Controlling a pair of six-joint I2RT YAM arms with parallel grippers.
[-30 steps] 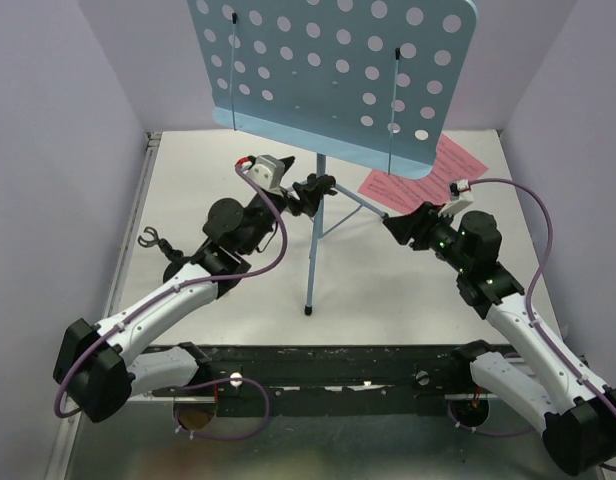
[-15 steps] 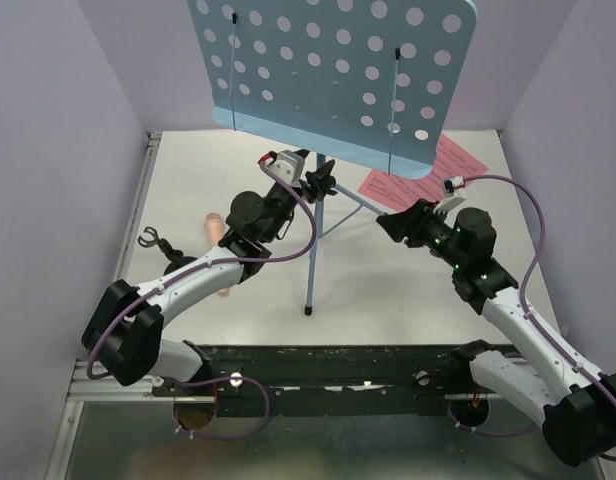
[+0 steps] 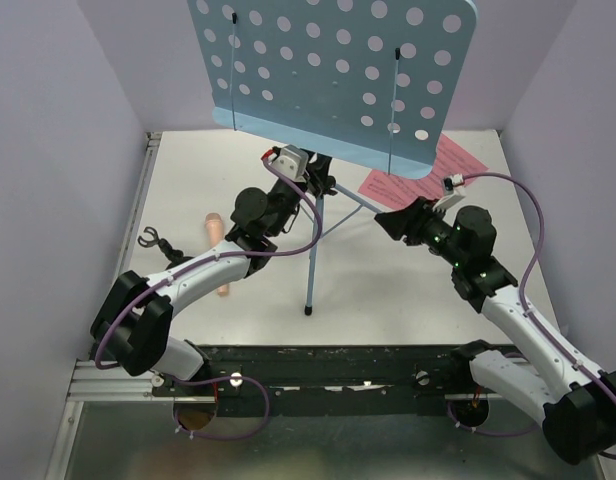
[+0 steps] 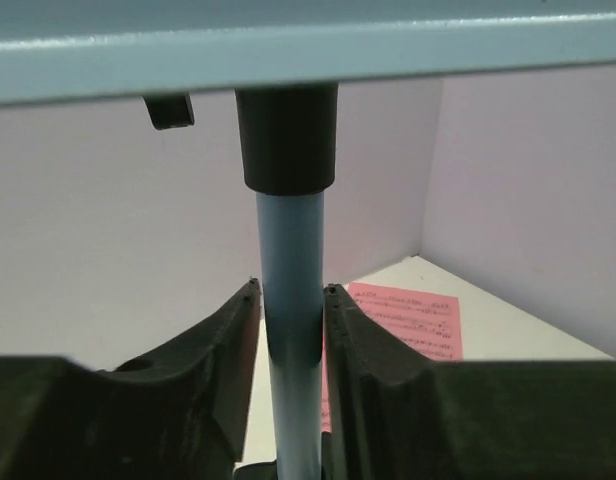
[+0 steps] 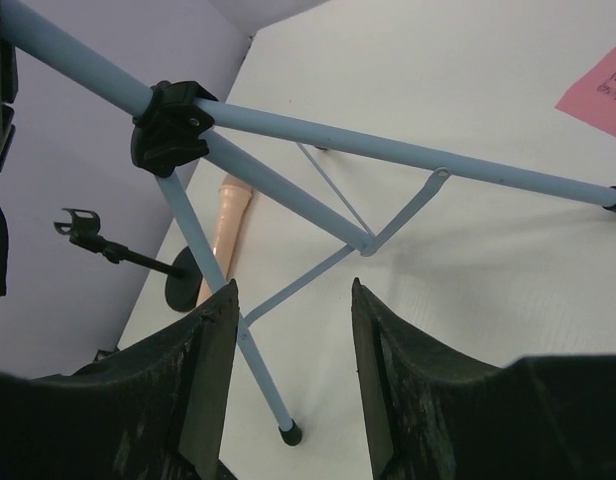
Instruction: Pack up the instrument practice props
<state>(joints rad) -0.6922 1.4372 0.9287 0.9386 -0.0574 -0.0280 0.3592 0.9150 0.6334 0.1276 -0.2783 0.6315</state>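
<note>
The light-blue music stand stands mid-table, its hole-dotted desk (image 3: 328,70) at the top and its tripod legs (image 3: 310,260) below. My left gripper (image 3: 321,183) is shut on the stand's pole (image 4: 291,350) just under the black collar, one finger (image 4: 223,340) on each side. My right gripper (image 3: 383,222) is open and empty, close to the right leg; it also shows in the right wrist view (image 5: 293,290). Pink sheet-music pages (image 3: 428,170) lie behind the stand at the right. The beige-pink microphone (image 3: 218,250) lies to the left, next to the black mic stand (image 3: 153,240).
Lilac walls close the table on the left, back and right. The stand's black leg hub (image 5: 168,125) and thin braces (image 5: 388,225) spread over the white table (image 3: 388,290). The mic stand's round base (image 5: 183,285) sits beside the microphone (image 5: 226,235).
My left gripper has moved forward to the stand's pole and closed around it, uncovering the microphone. My right gripper has shifted slightly left towards the stand's leg.
</note>
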